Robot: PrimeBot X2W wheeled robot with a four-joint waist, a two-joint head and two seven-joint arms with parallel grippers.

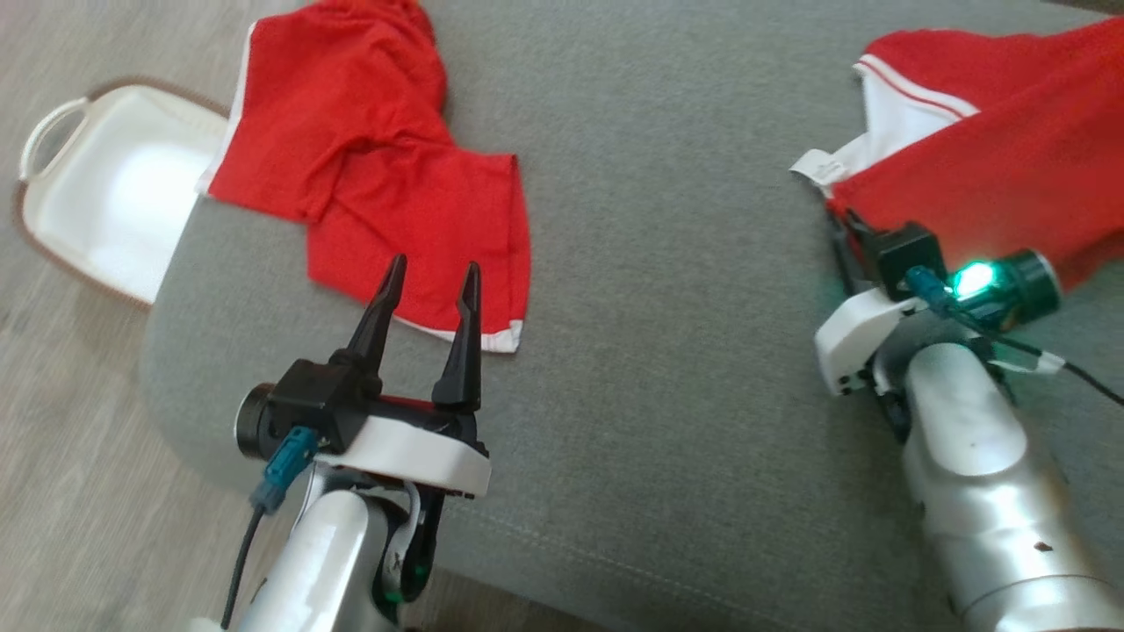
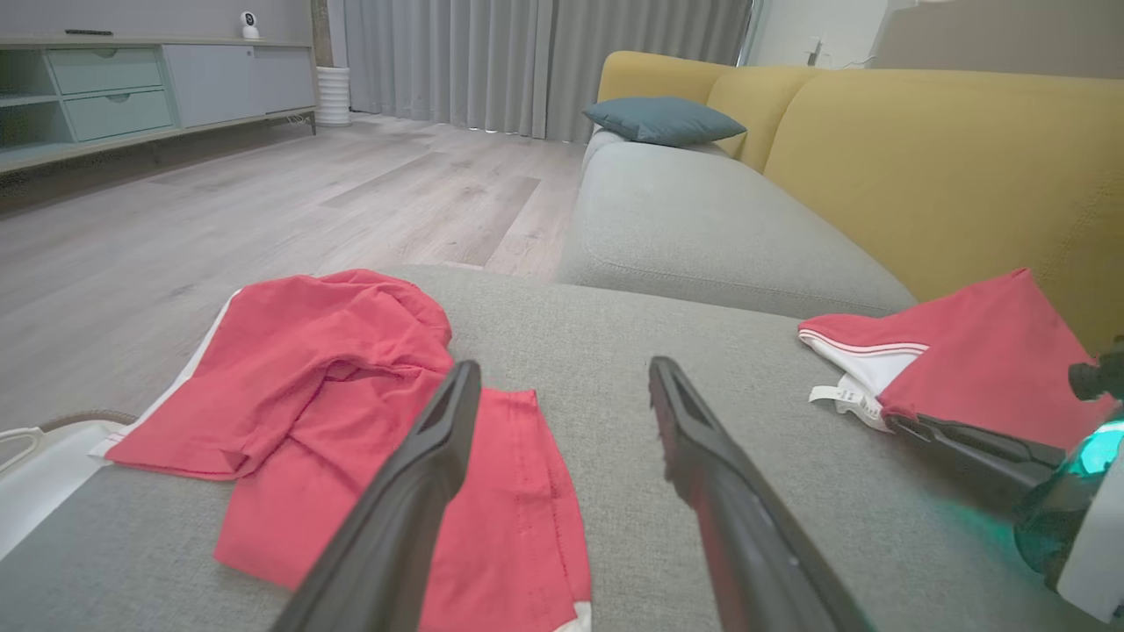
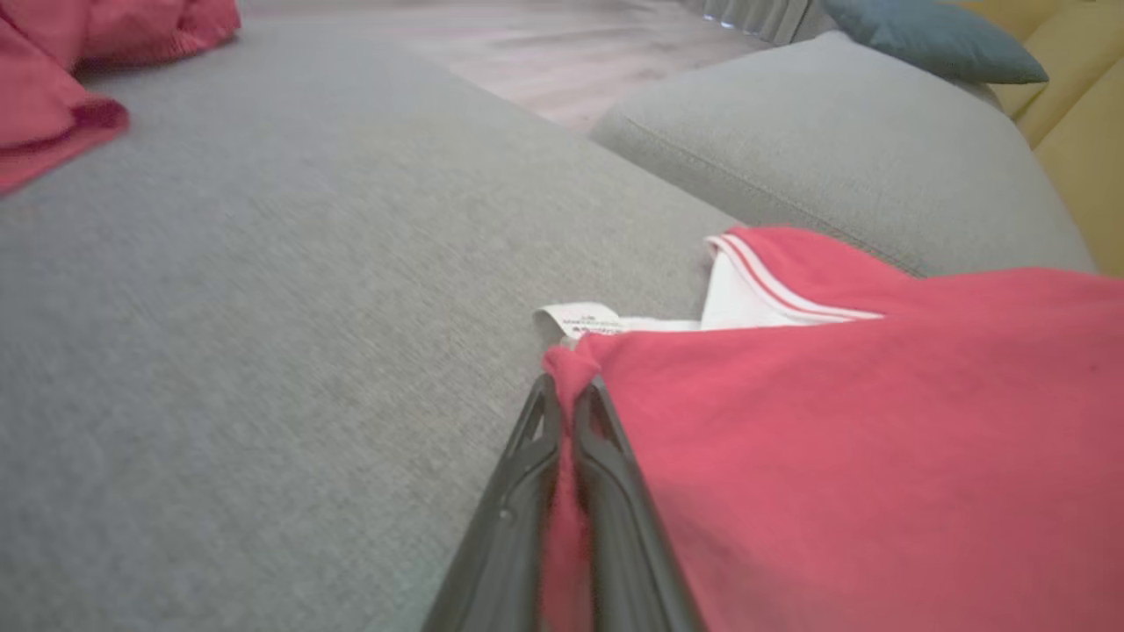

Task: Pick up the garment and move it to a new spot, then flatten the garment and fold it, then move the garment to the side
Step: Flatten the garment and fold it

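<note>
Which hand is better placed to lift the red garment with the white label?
Right. The right hand is shut on the edge of that garment, while the left hand hangs open by the other red garment.

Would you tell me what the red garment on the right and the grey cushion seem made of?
Red white-trimmed garment: likely soft matte knit, cotton or polyester; it bunches limply. Grey sofa cushion: coarse woven upholstery, matte, with visible weave and stitched seam.

Soft daylight, slight motion blur
</note>
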